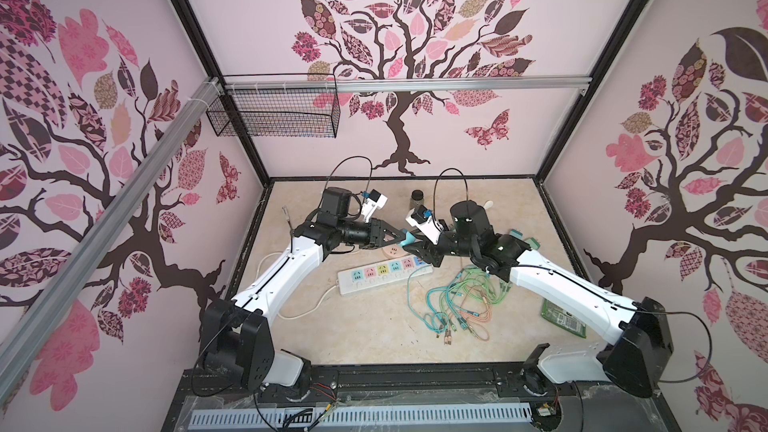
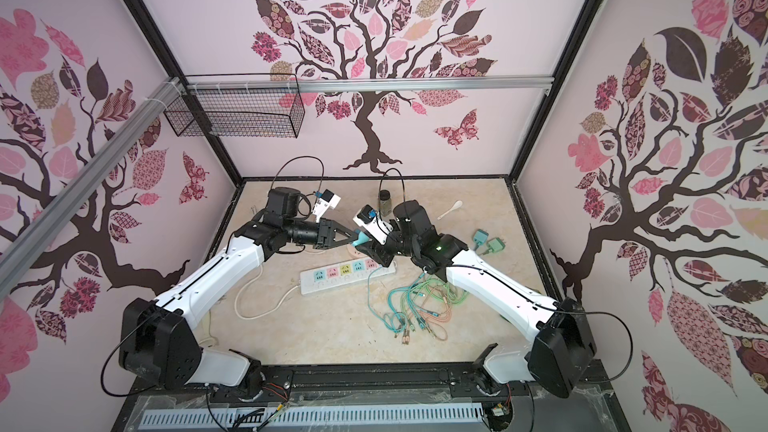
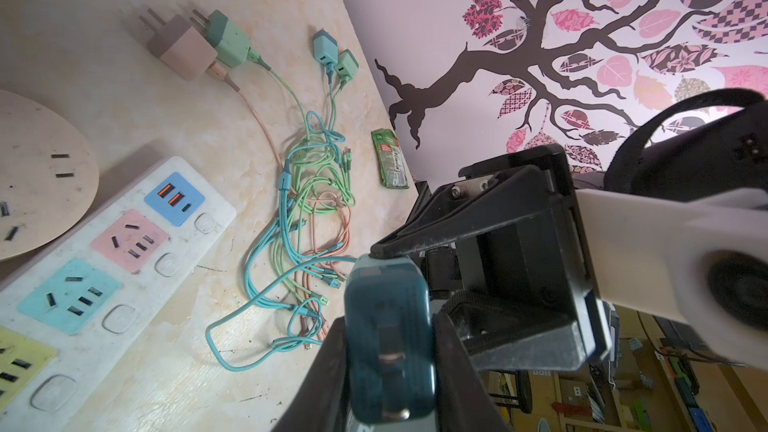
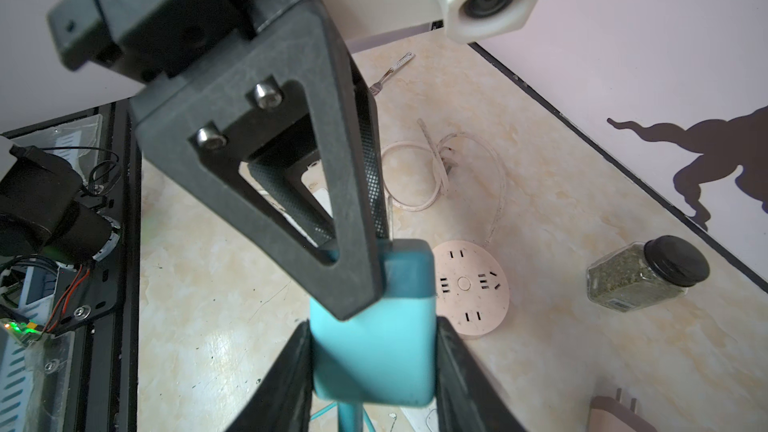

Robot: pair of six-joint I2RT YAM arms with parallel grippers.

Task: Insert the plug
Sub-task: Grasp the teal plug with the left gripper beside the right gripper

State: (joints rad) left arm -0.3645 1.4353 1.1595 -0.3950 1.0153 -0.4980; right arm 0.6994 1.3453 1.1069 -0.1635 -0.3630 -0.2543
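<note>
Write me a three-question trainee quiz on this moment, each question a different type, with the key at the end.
1. True or false: the teal plug is already seated in the power strip.
2. The left gripper and the right gripper meet above the table. Whose fingers clamp the plug? A) left only B) right only C) both
3. Fill in: the strip's USB ports sit in the ____ panel.

Key: 1 false, it is held in the air. 2 C. 3 blue.
</note>
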